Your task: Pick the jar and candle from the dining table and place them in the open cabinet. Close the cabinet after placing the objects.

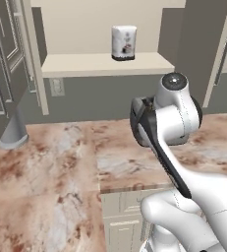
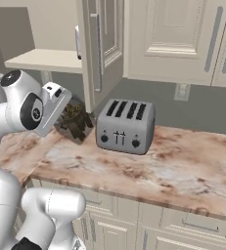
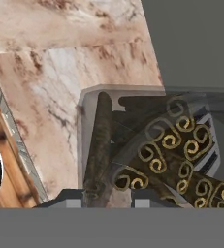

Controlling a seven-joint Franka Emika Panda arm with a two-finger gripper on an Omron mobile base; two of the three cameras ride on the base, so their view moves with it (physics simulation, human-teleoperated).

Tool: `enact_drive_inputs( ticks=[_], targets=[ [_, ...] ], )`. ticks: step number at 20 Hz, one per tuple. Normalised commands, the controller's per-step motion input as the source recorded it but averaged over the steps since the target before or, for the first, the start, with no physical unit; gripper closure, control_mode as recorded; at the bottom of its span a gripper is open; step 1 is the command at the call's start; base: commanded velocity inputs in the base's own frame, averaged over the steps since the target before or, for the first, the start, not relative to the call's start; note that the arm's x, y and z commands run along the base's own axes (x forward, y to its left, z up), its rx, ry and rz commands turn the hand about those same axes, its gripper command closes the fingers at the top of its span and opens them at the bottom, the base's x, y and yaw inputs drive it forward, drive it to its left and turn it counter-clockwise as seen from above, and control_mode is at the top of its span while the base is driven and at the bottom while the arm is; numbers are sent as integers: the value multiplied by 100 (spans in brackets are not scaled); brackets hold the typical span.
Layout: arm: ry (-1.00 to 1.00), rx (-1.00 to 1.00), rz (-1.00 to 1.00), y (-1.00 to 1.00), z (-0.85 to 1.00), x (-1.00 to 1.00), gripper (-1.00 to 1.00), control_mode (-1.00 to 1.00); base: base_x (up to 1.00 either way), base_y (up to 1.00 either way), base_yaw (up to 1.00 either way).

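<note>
The jar (image 2: pixel 77 123), clear glass packed with dark rolled sticks, hangs tilted just left of the toaster, low over the marbled top. My gripper (image 2: pixel 65 117) is shut on it from the left. In the hand view the jar (image 3: pixel 168 151) sits right against my gripper (image 3: pixel 108 199), with the curled stick ends facing the camera. The cabinet (image 1: pixel 105 65) stands open above and behind the arm, showing its pale shelf; its open door (image 2: pixel 103 49) hangs just above the jar. The candle is out of view. Whether the marbled top (image 1: pixel 134 165) is the dining table, I cannot tell.
A grey four-slot toaster (image 2: pixel 125 126) stands on the marbled top right beside the jar. A white canister (image 1: pixel 124 43) sits on the cabinet shelf. Closed cream wall cabinets (image 2: pixel 183 34) run to the right. A dark tall cabinet (image 1: pixel 2 74) stands at left.
</note>
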Motion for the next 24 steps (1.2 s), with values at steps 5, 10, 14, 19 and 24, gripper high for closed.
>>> enact_drive_inputs(
  ticks=[5, 10, 14, 19, 24],
  targets=[
    [0, 0, 0, 0, 0, 0, 100, 100, 0, 15, 0],
    [0, 0, 0, 0, 0, 0, 100, 100, 0, 22, 0],
    [0, -13, 0, 33, 56, 0, 100, -100, 0, 9, 0],
    [0, -18, 0, 43, 79, 1, 100, -100, 0, 0, 0],
    [0, -19, 0, 36, 73, 20, 100, -100, 0, 0, 0]
  ],
)
